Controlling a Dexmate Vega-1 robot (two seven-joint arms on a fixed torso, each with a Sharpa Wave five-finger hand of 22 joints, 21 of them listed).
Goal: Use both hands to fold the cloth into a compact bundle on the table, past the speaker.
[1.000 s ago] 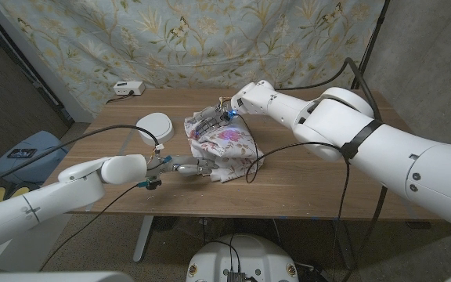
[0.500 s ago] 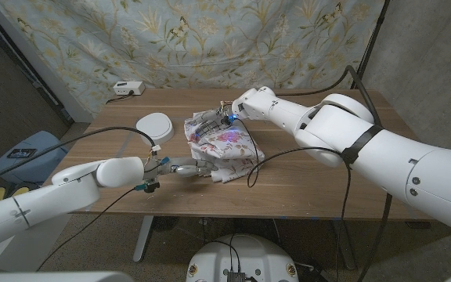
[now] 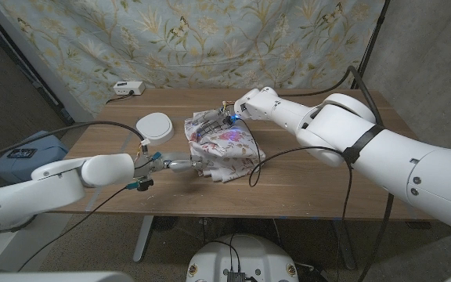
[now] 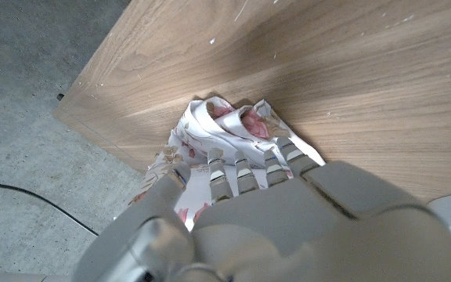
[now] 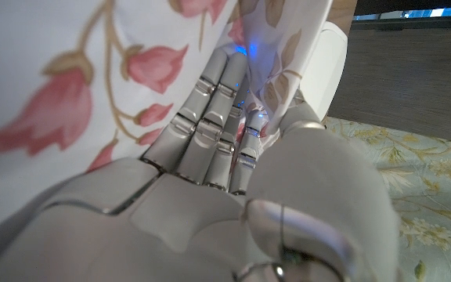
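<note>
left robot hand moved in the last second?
Yes. In the head view the left robot hand has shifted slightly left and up, toward the white round speaker, its fingers at the cloth near edge.

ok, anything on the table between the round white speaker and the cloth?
No. In the head view, a narrow strip of bare wood separates the speaker from the cloth; the left hand reaches the cloth nearer the front edge.

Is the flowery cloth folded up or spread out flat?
Bunched up, not flat: the cloth sits in a crumpled heap with raised folds between the left hand and right hand.
</note>
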